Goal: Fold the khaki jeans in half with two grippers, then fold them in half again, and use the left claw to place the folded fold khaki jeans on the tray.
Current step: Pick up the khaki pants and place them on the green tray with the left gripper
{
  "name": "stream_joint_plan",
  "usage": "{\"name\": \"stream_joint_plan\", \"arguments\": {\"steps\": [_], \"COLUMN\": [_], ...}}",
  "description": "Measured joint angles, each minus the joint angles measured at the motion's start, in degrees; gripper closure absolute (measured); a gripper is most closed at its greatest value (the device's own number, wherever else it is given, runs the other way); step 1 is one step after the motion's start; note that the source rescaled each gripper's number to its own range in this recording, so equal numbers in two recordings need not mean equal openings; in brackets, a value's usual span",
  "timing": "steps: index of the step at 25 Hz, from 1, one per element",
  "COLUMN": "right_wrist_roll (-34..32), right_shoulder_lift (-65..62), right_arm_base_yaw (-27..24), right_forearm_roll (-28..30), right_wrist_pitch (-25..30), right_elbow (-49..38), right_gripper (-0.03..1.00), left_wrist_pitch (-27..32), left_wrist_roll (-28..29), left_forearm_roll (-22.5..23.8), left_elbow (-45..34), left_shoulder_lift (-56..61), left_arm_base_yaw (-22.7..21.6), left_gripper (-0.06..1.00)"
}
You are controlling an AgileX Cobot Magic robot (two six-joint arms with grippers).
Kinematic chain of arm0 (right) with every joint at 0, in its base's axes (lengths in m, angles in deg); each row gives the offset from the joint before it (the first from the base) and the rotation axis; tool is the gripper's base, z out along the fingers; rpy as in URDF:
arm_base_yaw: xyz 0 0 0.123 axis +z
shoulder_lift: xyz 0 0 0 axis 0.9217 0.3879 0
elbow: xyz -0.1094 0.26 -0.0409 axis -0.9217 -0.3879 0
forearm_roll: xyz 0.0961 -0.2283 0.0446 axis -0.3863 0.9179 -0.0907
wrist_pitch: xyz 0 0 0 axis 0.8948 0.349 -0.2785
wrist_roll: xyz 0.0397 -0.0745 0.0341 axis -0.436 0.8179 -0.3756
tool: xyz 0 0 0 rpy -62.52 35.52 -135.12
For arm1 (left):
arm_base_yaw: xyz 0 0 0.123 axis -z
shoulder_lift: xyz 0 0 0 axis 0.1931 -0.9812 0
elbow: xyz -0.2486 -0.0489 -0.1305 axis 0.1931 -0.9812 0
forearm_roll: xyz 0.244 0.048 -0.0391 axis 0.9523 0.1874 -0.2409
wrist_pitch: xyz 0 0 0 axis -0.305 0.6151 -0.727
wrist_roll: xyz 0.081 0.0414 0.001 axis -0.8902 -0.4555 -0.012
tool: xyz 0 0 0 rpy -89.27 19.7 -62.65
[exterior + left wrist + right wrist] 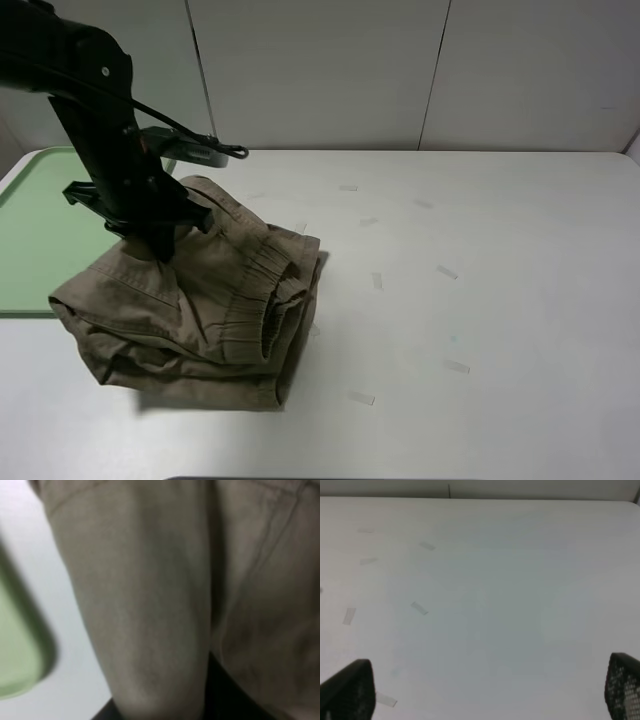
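Note:
The khaki jeans hang folded into a thick tan bundle above the white table, the gathered waistband facing right. My left gripper carries the bundle by its far left corner and is shut on the cloth there. Tan fabric fills the left wrist view right up to the lens. The mint-green tray sits just left of the bundle, and its rounded corner shows beside the cloth. My right gripper hangs open over bare table, its black fingertips far apart; it does not show in the high view.
Short strips of clear tape are scattered on the table's right half. A grey panelled wall runs behind the table's far edge. The left arm's cable loops above the tray's far side.

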Motion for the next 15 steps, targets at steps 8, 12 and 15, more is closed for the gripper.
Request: {"name": "stream_joint_plan", "arguments": {"steps": [8,12,15], "right_wrist_roll": [0.0,0.0,0.0], "right_shoulder_lift": [0.0,0.0,0.0], "right_arm_base_yaw": [0.0,0.0,0.0], "right_forearm_roll": [0.0,0.0,0.0], "right_wrist_pitch": [0.0,0.0,0.0], "right_elbow": [0.0,0.0,0.0], "right_gripper": [-0.03,-0.03,-0.03], "left_wrist_pitch": [1.2,1.2,1.2], "left_wrist_roll": [-2.1,-4.8,-6.6], "left_forearm_roll": [1.8,2.2,2.3], "left_elbow": [0.0,0.0,0.0], "left_shoulder_lift": [5.1,5.1,5.1], "left_arm_base_yaw": [-7.9,-11.6,-14.1], "left_gripper": [0.77,0.78,0.78]}}
